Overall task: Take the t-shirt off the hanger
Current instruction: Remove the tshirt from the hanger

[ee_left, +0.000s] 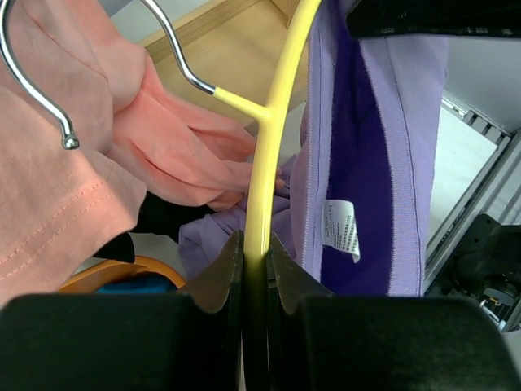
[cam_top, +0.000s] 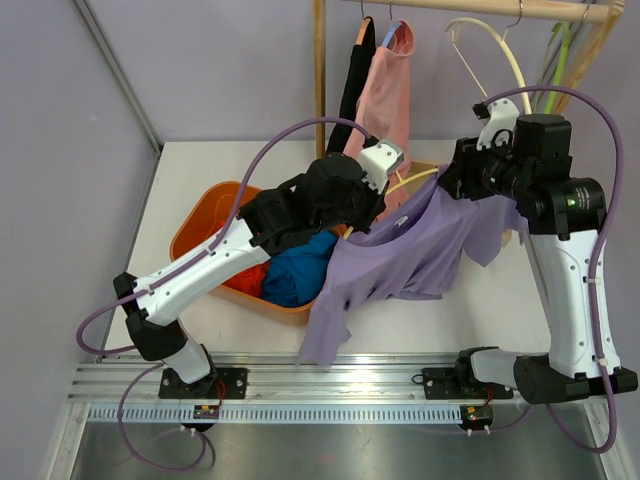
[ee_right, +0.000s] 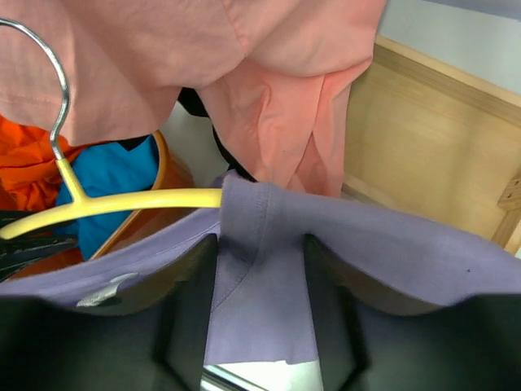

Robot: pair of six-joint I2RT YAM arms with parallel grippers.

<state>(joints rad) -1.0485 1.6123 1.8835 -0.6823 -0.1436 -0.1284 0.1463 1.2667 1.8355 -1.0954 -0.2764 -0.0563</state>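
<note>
- From the top view, we see the t-shirt (cam_top: 400, 255) stretched across the middle of the table (cam_top: 250, 160). Its upper part is lifted between the two arms, and one end trails over the near edge.
- The left gripper (cam_top: 372, 192) reaches in from the left over the basket (cam_top: 200, 225). A short piece of the hanger (cam_top: 412, 181) shows just beyond it.
- The right gripper (cam_top: 452, 183) meets the t-shirt's top right part. We cannot judge either gripper's fingers from here.
- A blue cloth (cam_top: 300, 265) lies in the basket near the table's left edge. A pink shirt (cam_top: 385, 90) hangs on the rack (cam_top: 320, 70) at the far edge.
- In the left wrist view, the left gripper (ee_left: 255, 269) has its fingers (ee_left: 220, 273) pressed together on the hanger (ee_left: 273, 122), pinching its yellow bar.
- The t-shirt (ee_left: 383, 163) hangs right beside that bar, with its label (ee_left: 340, 230) showing. The pink shirt (ee_left: 73, 163) fills the left side, and the hanger's hook (ee_left: 175, 45) curves up above it.
- In the right wrist view, the right gripper (ee_right: 260, 277) has its fingers (ee_right: 191, 285) still apart around the edge of the t-shirt (ee_right: 391, 244), which lies loose between them.
- The hanger (ee_right: 138, 201) runs into the t-shirt's edge from the left, with its hook (ee_right: 57, 90) rising in front of the pink shirt (ee_right: 269, 106).
</note>
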